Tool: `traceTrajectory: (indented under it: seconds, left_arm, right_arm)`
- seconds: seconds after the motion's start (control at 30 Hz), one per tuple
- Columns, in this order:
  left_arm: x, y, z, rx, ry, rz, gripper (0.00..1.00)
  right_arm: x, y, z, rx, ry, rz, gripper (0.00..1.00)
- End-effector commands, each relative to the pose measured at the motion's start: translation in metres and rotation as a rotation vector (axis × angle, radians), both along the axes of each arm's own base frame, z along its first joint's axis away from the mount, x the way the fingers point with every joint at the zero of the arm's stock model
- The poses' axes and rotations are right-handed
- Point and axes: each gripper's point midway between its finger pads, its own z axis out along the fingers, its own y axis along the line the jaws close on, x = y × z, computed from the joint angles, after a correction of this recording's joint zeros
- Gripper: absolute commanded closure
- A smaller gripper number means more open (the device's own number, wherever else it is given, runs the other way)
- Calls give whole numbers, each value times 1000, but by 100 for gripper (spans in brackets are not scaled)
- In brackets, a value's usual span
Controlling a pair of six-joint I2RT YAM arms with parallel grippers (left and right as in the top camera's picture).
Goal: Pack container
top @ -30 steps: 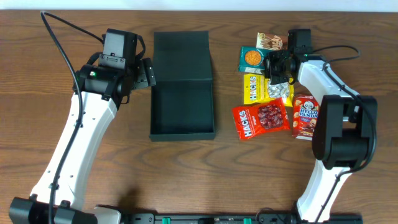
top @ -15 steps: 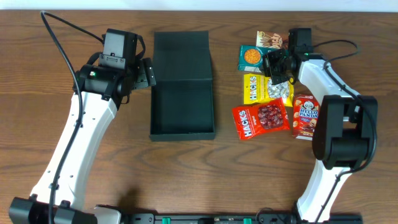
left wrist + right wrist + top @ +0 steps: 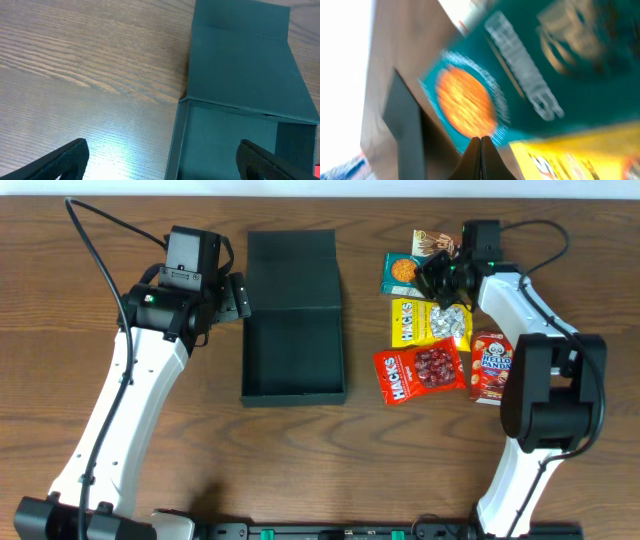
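The container (image 3: 294,398) is a shallow dark box lying open on the table, its flap lid (image 3: 292,270) folded back flat. In the left wrist view its near wall (image 3: 177,135) sits between my spread fingers. My left gripper (image 3: 240,297) (image 3: 162,148) hovers open at the box's left edge, holding nothing. Over the snack pile, my right gripper (image 3: 433,280) (image 3: 481,139) is shut, its tips pinching the crimped edge of a teal packet (image 3: 400,272) (image 3: 530,90) with an orange disc. That view is blurred.
More packets lie right of the box: a yellow one (image 3: 408,322) (image 3: 580,155), a red Hacks bag (image 3: 418,370), a red Hello Panda box (image 3: 490,365) and a brown one (image 3: 432,244) at the back.
My right gripper closed on the teal packet's edge and swung slightly up and back; the packet shifted a little to the left. The left arm stayed still.
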Motion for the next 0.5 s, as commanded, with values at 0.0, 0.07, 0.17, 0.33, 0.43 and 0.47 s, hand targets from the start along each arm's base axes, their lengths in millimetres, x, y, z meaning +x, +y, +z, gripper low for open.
traceTrajectory:
  seconds: [0.0, 0.07, 0.17, 0.33, 0.43, 0.47]
  left_arm:
    - [2, 5, -1, 17, 0, 19, 5]
    - [2, 5, -1, 17, 0, 19, 5]
    - [2, 5, -1, 17, 0, 19, 5]
    - [2, 5, -1, 17, 0, 19, 5]
    - [2, 5, -1, 17, 1, 19, 5]
    - [2, 5, -1, 18, 1, 19, 5]
  right_arm:
    - [32, -29, 43, -180, -180, -89, 98]
    - [46, -42, 55, -234, -249, -146, 99]
    - [66, -63, 78, -332, -370, -263, 98]
    - [92, -76, 93, -361, -516, -352, 98]
    - [106, -80, 82, -354, -567, -372, 98]
    - [109, -84, 77, -353, -578, -379, 99]
